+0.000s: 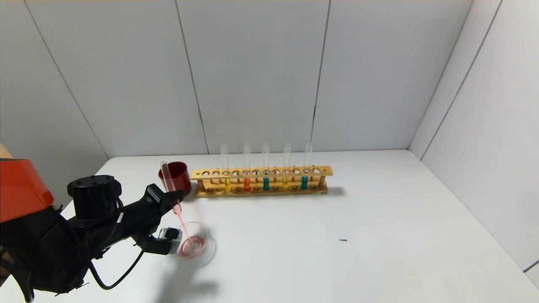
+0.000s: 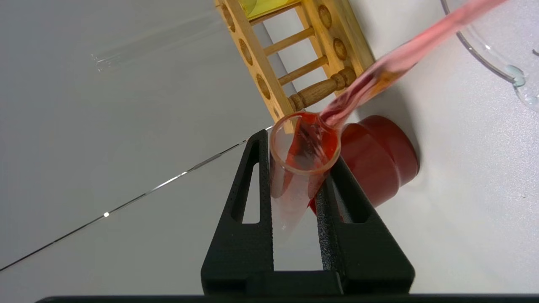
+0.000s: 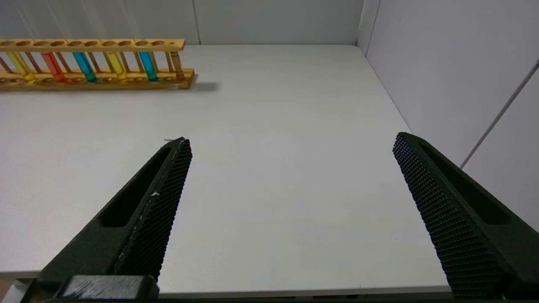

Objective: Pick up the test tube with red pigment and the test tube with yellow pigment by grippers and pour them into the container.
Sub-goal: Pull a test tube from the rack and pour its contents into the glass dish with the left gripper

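Head view shows the left tool clamped on the test tube with red pigment, held tilted with its open mouth pointing down toward the container. A thin pink-red stream runs from the tube's mouth into this low clear glass dish, which sits on the white desk just in front of the tool and already holds a shallow pool of red liquid. Behind the tube stands a dark red cup, right beside the left end of the wooden rack.

The rack carries five upright tubes. From its left end they hold yellow, orange-red, teal, yellow and teal liquid; the leftmost is a test tube with yellow pigment, standing in its hole and untouched.

From the left wrist, the two black fingers press on either side of the glass tube near its rim, red liquid spills over the lip, and the container's edge shows in a corner, with the cup and the rack's end beyond.

From the right wrist, the right tool hangs with its fingers spread wide and nothing between them, above bare desk well apart from the rack.
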Motion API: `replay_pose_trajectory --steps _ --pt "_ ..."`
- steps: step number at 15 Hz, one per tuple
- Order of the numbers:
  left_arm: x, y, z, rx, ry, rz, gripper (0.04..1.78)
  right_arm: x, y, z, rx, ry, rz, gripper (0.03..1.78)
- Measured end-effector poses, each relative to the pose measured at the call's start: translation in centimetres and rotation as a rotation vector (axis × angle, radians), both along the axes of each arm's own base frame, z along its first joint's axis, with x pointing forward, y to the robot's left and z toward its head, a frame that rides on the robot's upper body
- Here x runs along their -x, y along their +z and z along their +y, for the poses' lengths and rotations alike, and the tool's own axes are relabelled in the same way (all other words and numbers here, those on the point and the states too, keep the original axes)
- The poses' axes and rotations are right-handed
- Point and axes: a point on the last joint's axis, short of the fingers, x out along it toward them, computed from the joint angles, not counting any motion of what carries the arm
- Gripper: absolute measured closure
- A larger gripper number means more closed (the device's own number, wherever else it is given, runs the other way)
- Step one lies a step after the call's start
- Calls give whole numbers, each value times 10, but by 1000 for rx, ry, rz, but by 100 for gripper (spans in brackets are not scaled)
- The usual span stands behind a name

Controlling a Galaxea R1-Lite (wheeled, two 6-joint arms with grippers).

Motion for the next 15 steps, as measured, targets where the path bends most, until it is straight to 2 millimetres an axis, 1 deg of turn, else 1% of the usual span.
replay_pose_trajectory --steps 9,15 --pt "-3 0 -1 -39 -15 -46 148 0 0 0 0 0 0 6" --pt "-1 2 -2 -81 -56 -83 148 0 0 0 0 0 0 6"
